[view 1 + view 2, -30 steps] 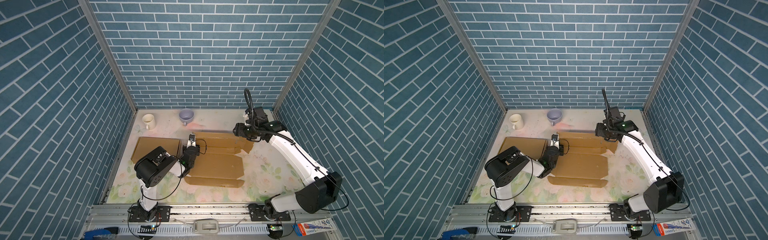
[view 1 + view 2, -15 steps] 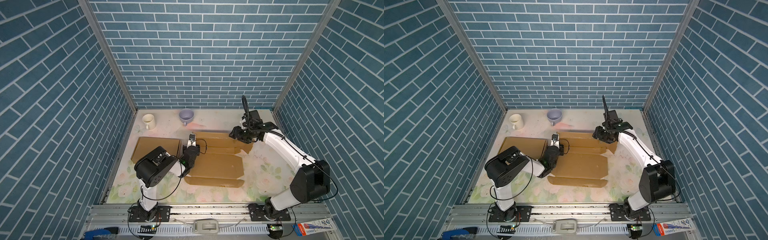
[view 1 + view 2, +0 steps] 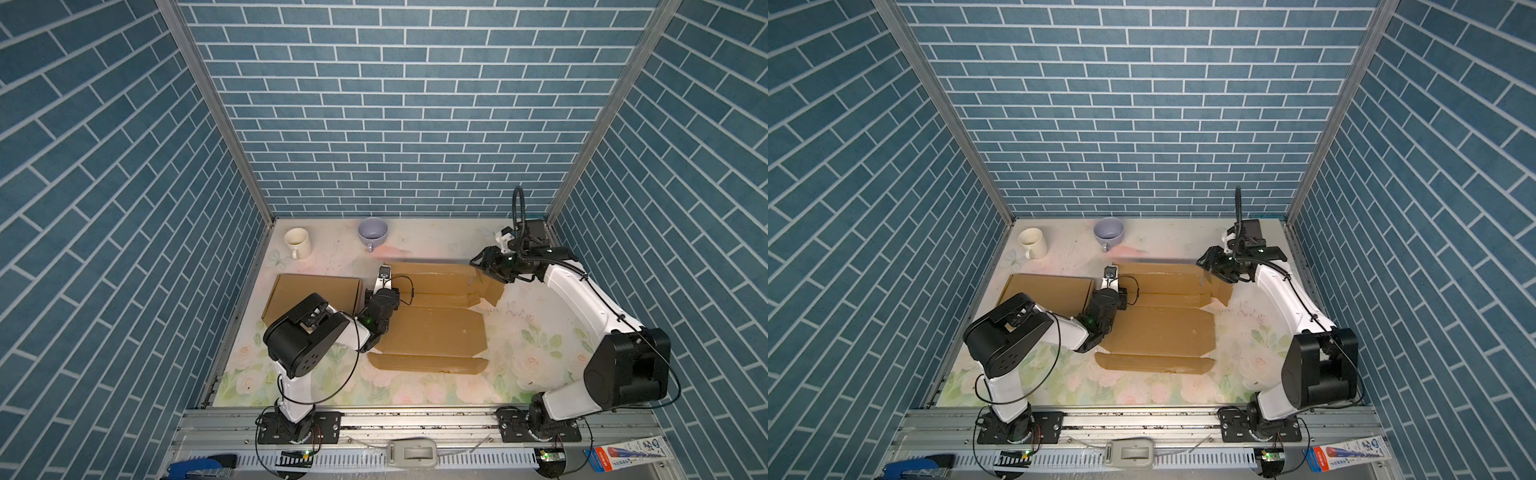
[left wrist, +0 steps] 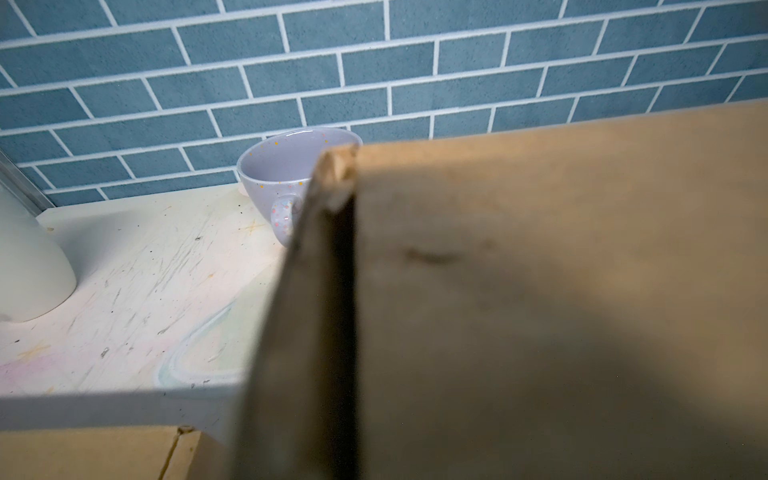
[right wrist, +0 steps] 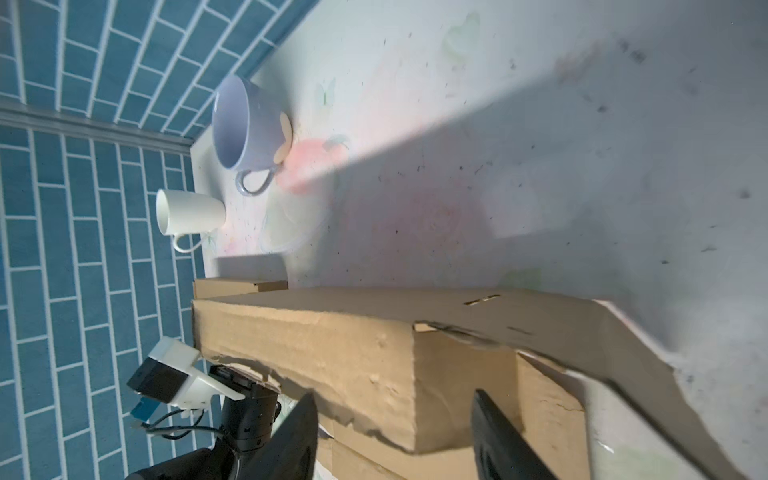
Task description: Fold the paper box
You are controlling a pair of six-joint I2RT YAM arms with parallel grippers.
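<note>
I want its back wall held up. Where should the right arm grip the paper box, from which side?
Take the paper box by its raised far wall, right end, from the right: that upright panel should fit between the open jaws of the right gripper; the left gripper sits shut at its other end.

You have two cardboard pieces on the tabletop [image 3: 436,245]: one opened-out brown cardboard box blank [image 3: 436,332] and one closed flat brown cardboard box [image 3: 316,291]. There are two ceramic cups, one cream-white mug [image 3: 297,242] and one lavender cup [image 3: 372,233]. There are two white-and-black robot arms: left arm [image 3: 349,332], right arm [image 3: 582,299].
</note>
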